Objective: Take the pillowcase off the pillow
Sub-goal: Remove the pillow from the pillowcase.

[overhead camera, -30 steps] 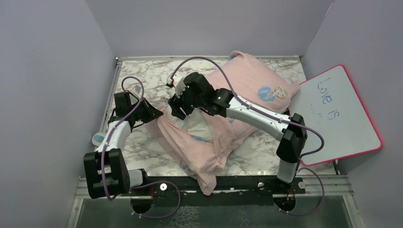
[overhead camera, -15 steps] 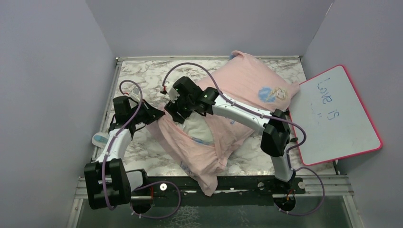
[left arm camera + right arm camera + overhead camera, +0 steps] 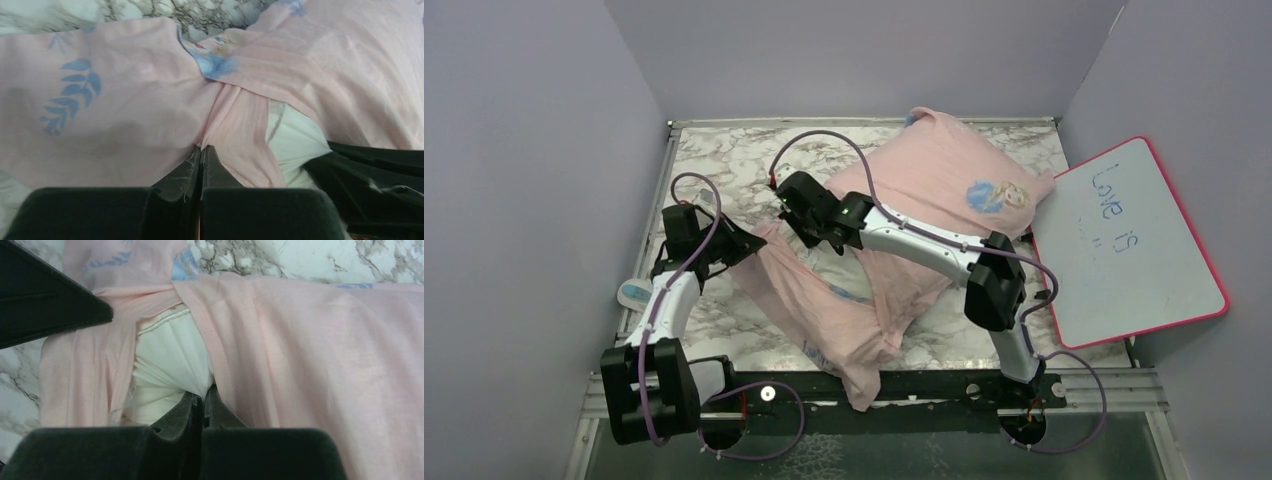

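Marble table [image 3: 714,150] boxed in by lavender walls left, back and right; bare marble along the back, down the left side and at near-right. Pink-framed whiteboard [image 3: 1134,240] leans off the right edge, just beside a pillowcase [image 3: 944,180] corner. Pillowcase lies diagonal mid-table, loose end draped over the near rail. Left gripper [image 3: 200,150] pinched closed on pillowcase fabric at its left side. Right gripper [image 3: 203,392] fingers closed, nipping the white pillow [image 3: 170,350] at the case's open mouth, beside the pink hem.
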Tool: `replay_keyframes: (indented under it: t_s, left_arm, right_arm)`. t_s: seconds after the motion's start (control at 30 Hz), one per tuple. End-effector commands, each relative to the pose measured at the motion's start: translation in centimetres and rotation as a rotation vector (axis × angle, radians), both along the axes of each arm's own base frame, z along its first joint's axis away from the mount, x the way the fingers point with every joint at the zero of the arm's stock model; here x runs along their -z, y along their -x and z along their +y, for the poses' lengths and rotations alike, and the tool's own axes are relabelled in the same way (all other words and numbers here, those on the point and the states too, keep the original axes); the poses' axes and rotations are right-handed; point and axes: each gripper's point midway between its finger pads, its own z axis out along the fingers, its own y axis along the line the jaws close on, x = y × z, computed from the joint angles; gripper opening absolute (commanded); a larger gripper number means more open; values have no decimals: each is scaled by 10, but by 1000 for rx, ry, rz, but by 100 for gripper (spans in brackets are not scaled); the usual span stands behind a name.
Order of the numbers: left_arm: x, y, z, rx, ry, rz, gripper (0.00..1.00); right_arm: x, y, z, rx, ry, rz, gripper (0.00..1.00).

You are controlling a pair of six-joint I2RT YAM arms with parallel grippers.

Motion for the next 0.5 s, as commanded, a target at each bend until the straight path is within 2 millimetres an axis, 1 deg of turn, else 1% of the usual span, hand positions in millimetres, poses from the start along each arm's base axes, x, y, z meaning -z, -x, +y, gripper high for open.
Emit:
replay_keyframes:
  t_s: [0.0, 0.07, 0.13, 0.27, 0.33, 0.4, 0.47]
  left_arm:
    - [38, 15, 57, -216, -193, 184, 0]
    - [43, 17, 67, -262, -187, 198, 0]
    - [53, 19, 69, -279, -169, 224, 0]
    - [77, 25, 54, -243, -76, 286, 0]
    - [88, 28, 50, -227, -55, 304, 0]
    - [95, 32, 47, -220, -52, 320, 0]
    - [92, 30, 44, -204, -57, 307, 0]
  right_arm:
    - [-89, -58, -58, 302, -133, -186, 1]
    - [-103, -62, -62, 307, -186, -180, 1]
    - [-109, -59, -61, 297, -212, -167, 1]
    - [-110, -48, -54, 264, -268, -115, 1]
    - [-114, -43, -49, 245, -303, -92, 1]
    - [-123, -38, -42, 224, -350, -69, 1]
    - [-138, -34, -33, 192, -411, -61, 1]
